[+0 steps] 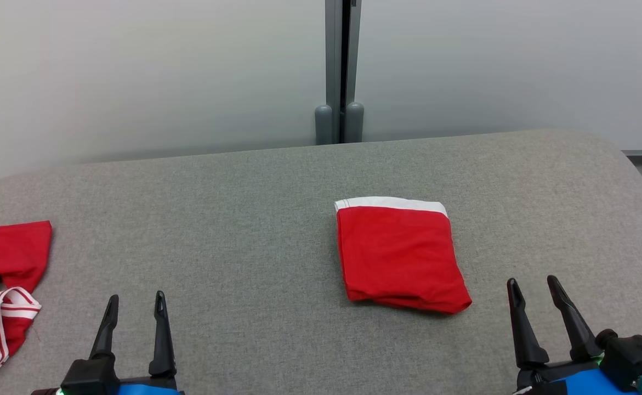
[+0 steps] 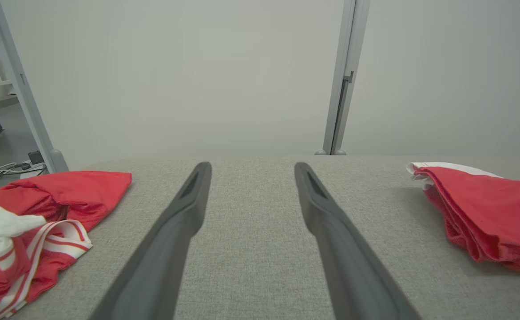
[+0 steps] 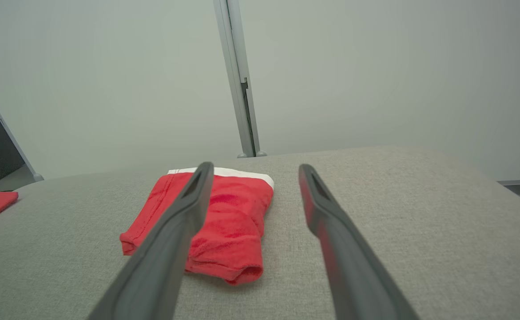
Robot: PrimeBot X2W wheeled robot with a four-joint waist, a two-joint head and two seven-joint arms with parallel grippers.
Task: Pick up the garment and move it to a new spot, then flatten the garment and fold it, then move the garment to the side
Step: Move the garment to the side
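The garment (image 1: 400,255) is a red piece with a white waistband, lying folded into a neat rectangle right of the table's middle. It also shows at the right edge of the left wrist view (image 2: 490,213) and ahead-left in the right wrist view (image 3: 224,222). My left gripper (image 1: 136,307) rests open near the front left, well apart from it. My right gripper (image 1: 533,288) stands open at the front right, just right of the folded garment, touching nothing. Both grippers (image 2: 250,171) (image 3: 253,171) hold nothing between their fingers.
A crumpled pile of red and white striped clothes (image 1: 0,291) lies at the table's left edge, also in the left wrist view (image 2: 33,222). The grey fabric table (image 1: 244,219) ends at a pale wall with a grey post (image 1: 340,71) behind.
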